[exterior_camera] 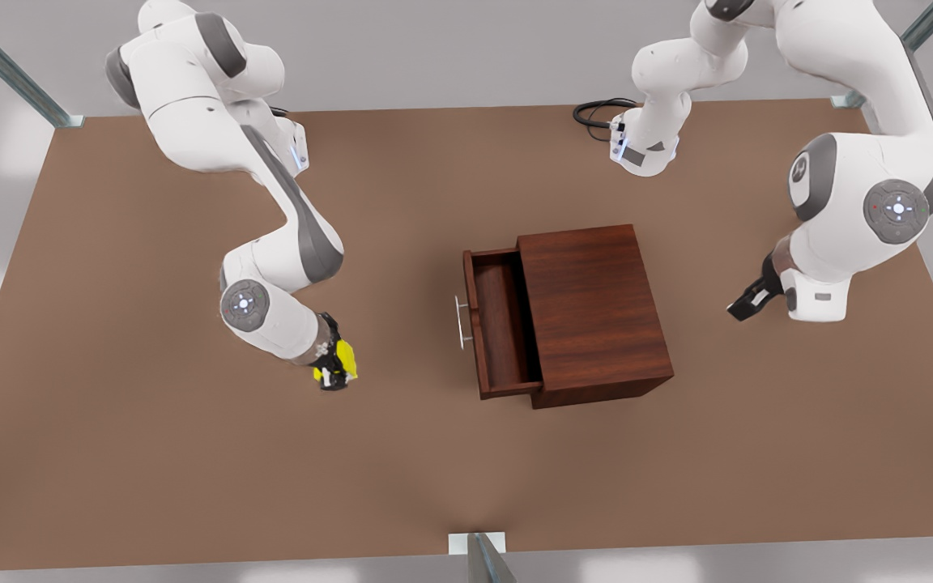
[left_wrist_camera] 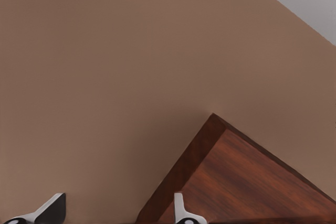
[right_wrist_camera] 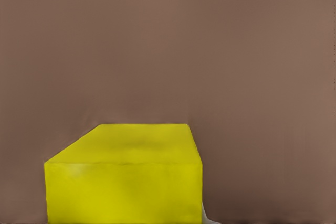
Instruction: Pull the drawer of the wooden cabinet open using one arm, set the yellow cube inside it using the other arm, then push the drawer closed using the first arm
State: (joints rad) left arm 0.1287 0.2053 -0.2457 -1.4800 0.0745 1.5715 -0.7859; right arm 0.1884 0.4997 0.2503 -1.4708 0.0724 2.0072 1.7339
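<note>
The right gripper, toward the front view's left, has its fingers clenched on the yellow cube, just above the bench. Beyond it the drawer of the wooden cabinet stands pulled open and empty, so placing and shutting remain. The left gripper waits to the right of the cabinet in the front view, fingers released.

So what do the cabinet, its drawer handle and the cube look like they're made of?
The wooden cabinet: dark reddish wood with visible grain and a satin sheen. The handle: a thin silver bar, probably metal. The yellow cube: plain matte yellow, perhaps plastic or painted; it can't be told.
</note>
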